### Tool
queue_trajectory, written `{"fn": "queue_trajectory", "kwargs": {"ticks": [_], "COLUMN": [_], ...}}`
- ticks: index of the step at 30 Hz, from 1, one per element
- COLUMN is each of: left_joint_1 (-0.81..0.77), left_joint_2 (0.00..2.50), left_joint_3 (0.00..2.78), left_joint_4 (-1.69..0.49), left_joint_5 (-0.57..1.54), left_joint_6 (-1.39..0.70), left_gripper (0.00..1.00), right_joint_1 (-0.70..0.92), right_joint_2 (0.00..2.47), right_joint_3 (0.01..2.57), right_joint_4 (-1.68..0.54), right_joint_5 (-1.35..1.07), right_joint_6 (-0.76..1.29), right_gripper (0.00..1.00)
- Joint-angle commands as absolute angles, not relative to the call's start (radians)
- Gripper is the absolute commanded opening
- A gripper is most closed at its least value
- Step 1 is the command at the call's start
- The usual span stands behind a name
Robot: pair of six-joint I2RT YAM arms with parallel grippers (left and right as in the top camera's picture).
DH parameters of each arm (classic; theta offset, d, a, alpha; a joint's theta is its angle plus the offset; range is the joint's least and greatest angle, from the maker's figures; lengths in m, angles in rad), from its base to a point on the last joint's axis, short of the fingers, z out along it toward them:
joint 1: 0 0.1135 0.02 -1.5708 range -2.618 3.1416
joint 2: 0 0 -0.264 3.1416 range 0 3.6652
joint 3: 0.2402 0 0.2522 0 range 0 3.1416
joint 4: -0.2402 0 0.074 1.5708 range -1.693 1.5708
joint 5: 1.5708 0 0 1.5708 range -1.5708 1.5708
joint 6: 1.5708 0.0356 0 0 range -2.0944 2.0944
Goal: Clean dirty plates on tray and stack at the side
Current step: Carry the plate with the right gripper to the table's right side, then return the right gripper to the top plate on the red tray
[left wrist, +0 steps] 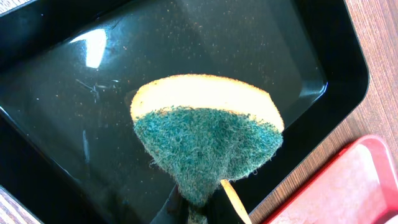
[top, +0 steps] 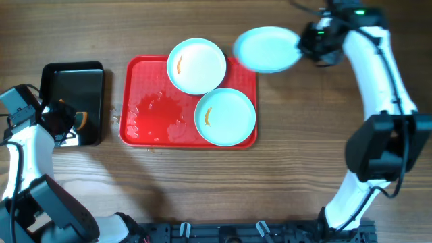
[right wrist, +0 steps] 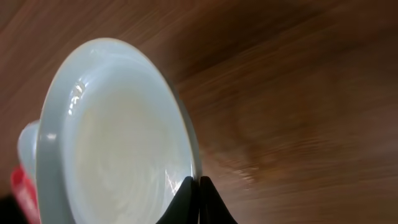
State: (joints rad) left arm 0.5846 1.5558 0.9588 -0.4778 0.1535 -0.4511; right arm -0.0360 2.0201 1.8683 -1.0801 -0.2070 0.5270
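**A:** What has your right gripper got?

**B:** Your right gripper is clamped on the rim of a round pale aqua plate with a raised rim. Its dark fingers pinch the edge, and the plate hangs tilted above the far right corner of the large red rectangular plastic tray and the brown wooden table beside it.

**A:** And your left?

**B:** Your left gripper is closed on a yellow sponge with a green scouring face, green side towards the wrist camera. It hangs over the smaller black rectangular tray, which lies just left of the red tray.

**A:** Where are the other plates?

**B:** Two more of the same kind lie flat on the red tray — the far plate at its far edge, the near plate in its near right corner. Their rims touch or nearly touch. Each bears a small orange smear on its left part. A wet patch glistens on the tray's bare left half.
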Motion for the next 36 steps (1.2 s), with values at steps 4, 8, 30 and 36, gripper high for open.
{"fn": "queue_trajectory", "kwargs": {"ticks": [4,8,30,36], "left_joint_1": [0.587,0.587,0.587,0.587], "left_joint_2": [1.532,1.532,1.534,1.534], "left_joint_3": [0.969,0.969,0.969,0.969], "left_joint_4": [-0.473,-0.465,-0.46,-0.461], "left_joint_5": [0.148,0.147,0.147,0.148], "left_joint_6": [-0.458,-0.457,-0.457,-0.457], "left_gripper": [0.04,0.04,0.04,0.04], "right_joint_1": [-0.167,-0.194,0.035,0.231], "right_joint_2": [2.022,2.022,1.882,1.882], "right_joint_3": [1.695,1.607,1.665,1.819], "right_joint_4": [-0.997,-0.915,-0.936,-1.013], "right_joint_5": [-0.119,-0.118,-0.516,-0.336], "right_joint_6": [0.497,0.496,0.111,0.122], "right_gripper": [0.04,0.04,0.99,1.0]}}
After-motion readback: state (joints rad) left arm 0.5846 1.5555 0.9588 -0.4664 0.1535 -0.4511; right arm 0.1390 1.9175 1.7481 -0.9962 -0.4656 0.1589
